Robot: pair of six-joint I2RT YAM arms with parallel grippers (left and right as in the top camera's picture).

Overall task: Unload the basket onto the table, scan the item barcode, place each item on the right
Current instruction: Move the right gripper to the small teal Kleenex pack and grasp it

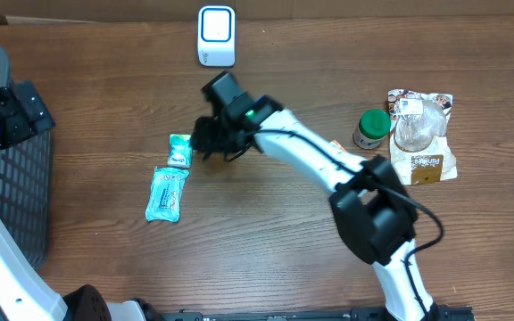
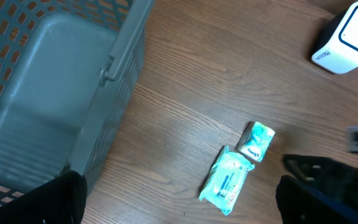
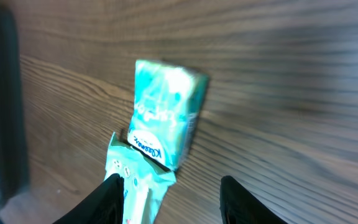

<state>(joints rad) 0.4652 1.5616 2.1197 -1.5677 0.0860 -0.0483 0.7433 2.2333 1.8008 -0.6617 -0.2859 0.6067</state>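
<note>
right gripper (image 3: 169, 190) hovers right by the small tissue pack (image 1: 179, 150), which lies left of the tabletop's middle. its fingers are partway apart and not gripping anything. wipes pack (image 1: 167, 193) lies just beside the tissue pack, nearer the front edge. scanner (image 1: 216, 36) stands at the far edge. left gripper (image 2: 179, 193) is spread wide over the basket (image 1: 16, 178) at the left edge.

A brown wood-grain table (image 1: 105, 80) fills the view, evenly lit.
</note>
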